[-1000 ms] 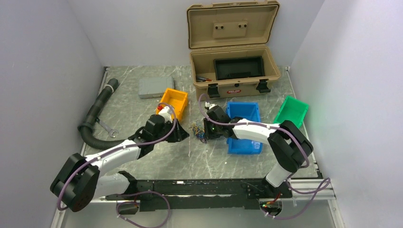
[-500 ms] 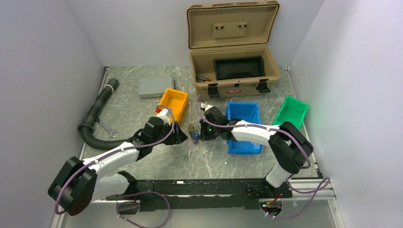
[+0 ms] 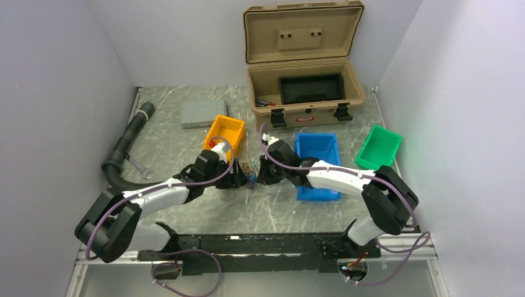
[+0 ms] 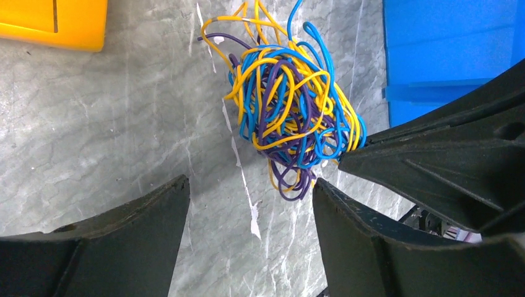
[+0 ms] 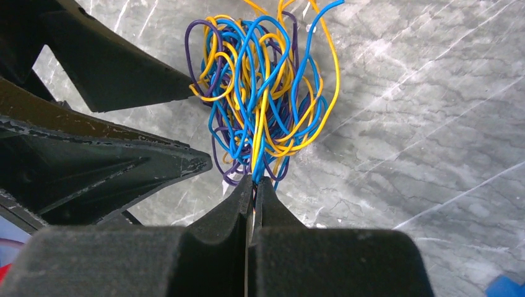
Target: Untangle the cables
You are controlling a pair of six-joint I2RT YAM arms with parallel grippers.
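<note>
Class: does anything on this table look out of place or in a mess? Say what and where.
The cables form one knotted ball between the orange bin and blue bin. A wrench lies loose by the hose, outside the open toolbox.

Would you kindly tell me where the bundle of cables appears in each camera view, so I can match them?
Top external: cables at mid-table, left of the blue bin.
Left wrist: cables upper centre, above the open left end effector.
Right wrist: cables upper centre, just beyond the shut right end effector.
Shared landmark: the right end effector, at the bundle's edge in every view.
</note>
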